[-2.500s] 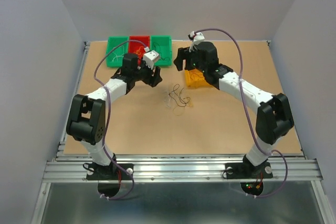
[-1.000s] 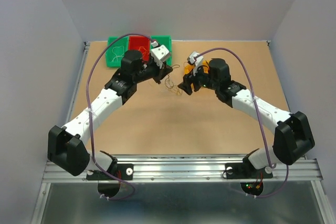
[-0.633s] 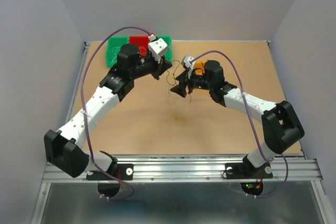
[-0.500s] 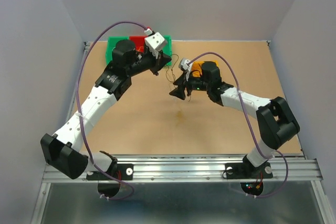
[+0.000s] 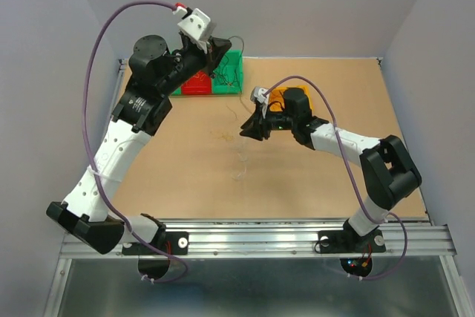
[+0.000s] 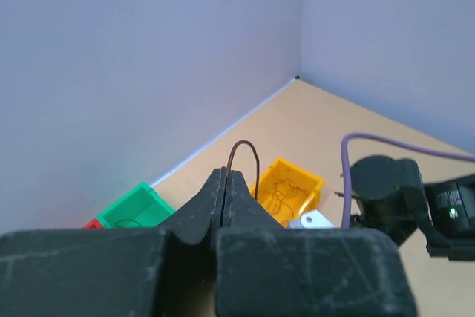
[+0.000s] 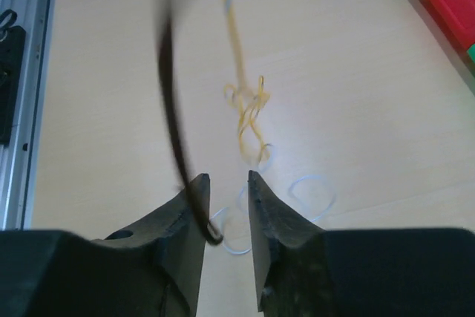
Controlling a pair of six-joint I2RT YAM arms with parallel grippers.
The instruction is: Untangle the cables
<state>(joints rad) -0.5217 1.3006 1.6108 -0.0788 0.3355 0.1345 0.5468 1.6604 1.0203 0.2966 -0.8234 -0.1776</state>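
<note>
The cables (image 7: 251, 133) sit mid-table as a small heap just in front of the right gripper (image 7: 226, 180). A yellow wire (image 7: 249, 113) is bunched in a tight little knot, with one tail running up and out of view. A white wire (image 7: 306, 178) lies in flat, open loops beside and under it. A dark strand (image 7: 172, 120), blurred in the right wrist view, rises clear of the heap and hooks against the inner edge of one finger. That gripper's jaws stand partly apart with a visible gap, so it appears to clamp nothing. The left gripper (image 6: 225, 176) is raised high over the middle of the far side with its jaws pressed together on a dark brown wire (image 6: 243, 143), which arches out of the tips as a small, stiff loop. I cannot tell whether this is the same strand that reaches the right fingers. I judge the job partway done: one dark wire is drawn off, while the yellow knot and the white loops tangled with it remain to be parted. The green bin (image 5: 226, 92) and orange bin (image 6: 293, 167) each hold fine wires, probably ones already sorted. All the wires are hair-thin, springy and keep their curl. The bins are glossy moulded plastic, the table (image 5: 312, 183) is matte tan board, and the fingers are rough black plastic.
</note>
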